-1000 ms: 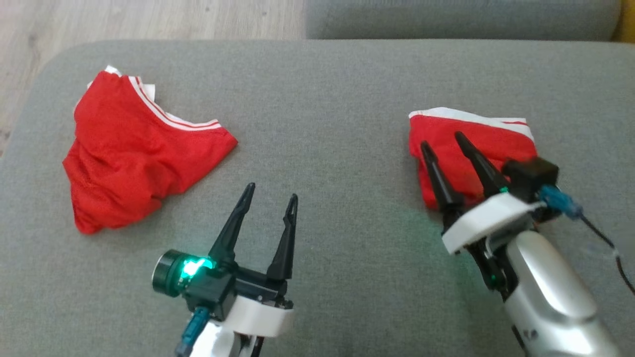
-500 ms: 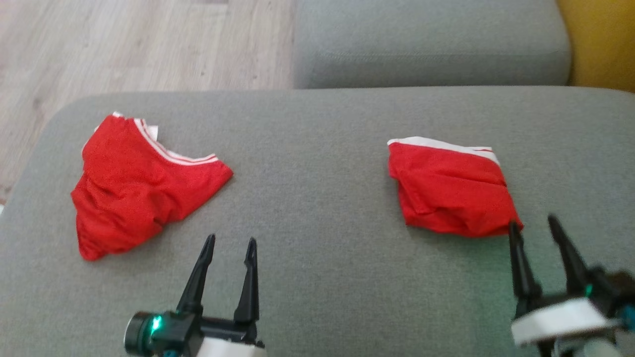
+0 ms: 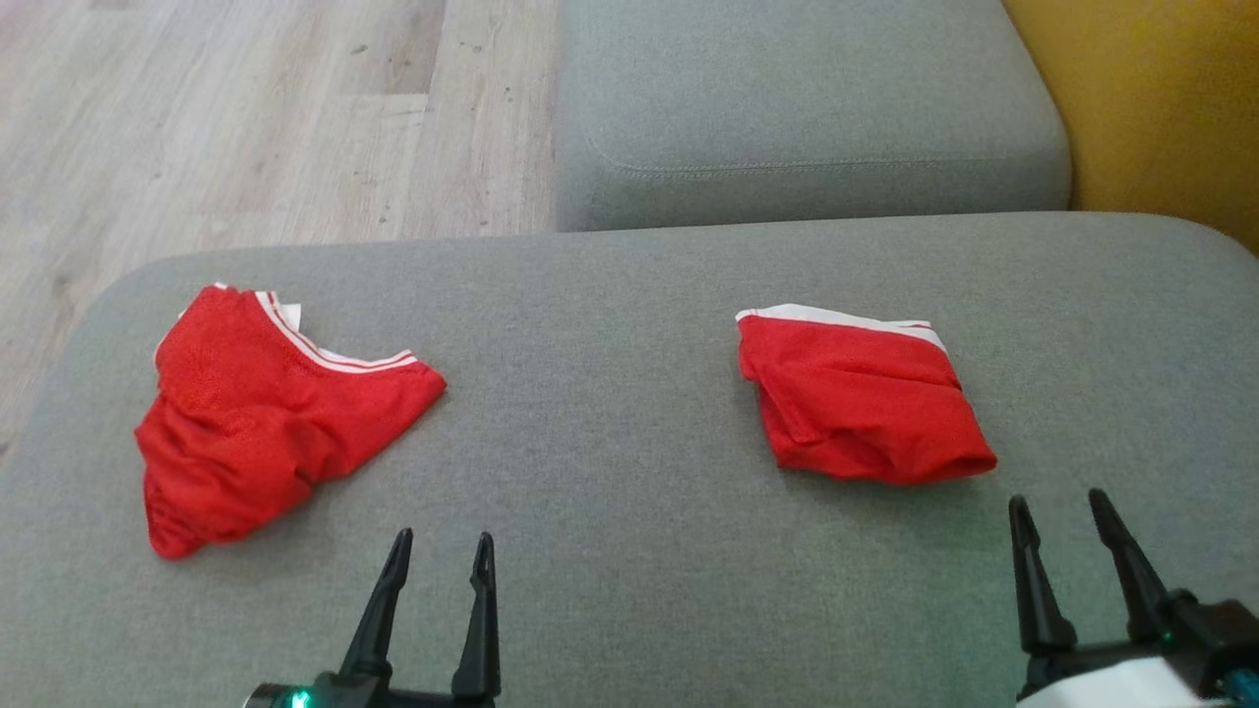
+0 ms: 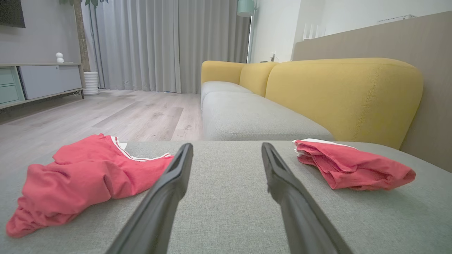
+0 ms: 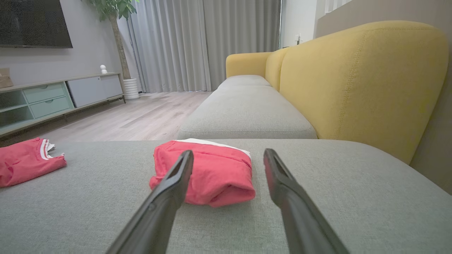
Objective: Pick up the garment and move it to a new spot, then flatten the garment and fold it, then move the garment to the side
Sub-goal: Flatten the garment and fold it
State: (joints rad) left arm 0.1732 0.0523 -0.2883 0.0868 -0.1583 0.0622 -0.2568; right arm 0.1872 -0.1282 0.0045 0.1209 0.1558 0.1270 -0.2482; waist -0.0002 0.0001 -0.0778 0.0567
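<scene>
On the wide grey cushion (image 3: 629,295) in front of you lie two red garments, well apart. Beyond its far edge you have a second grey cushion (image 3: 807,108), with the yellow backrest (image 3: 1151,98) to its right and pale wood floor (image 3: 216,128) to its left. The crumpled red garment (image 3: 266,423) sits toward the wide cushion's left end, spread loose, its white-striped band on the far side. The folded red garment (image 3: 861,403) lies right of centre as a compact packet, with a white band along its far edge. Your right gripper (image 3: 1057,498) is on the near side of that packet, close to its right corner but clear of it, fingers spread wide with nothing between them. Your left gripper (image 3: 444,537) is low at the near edge, between the two garments, equally wide apart and empty, touching neither.
</scene>
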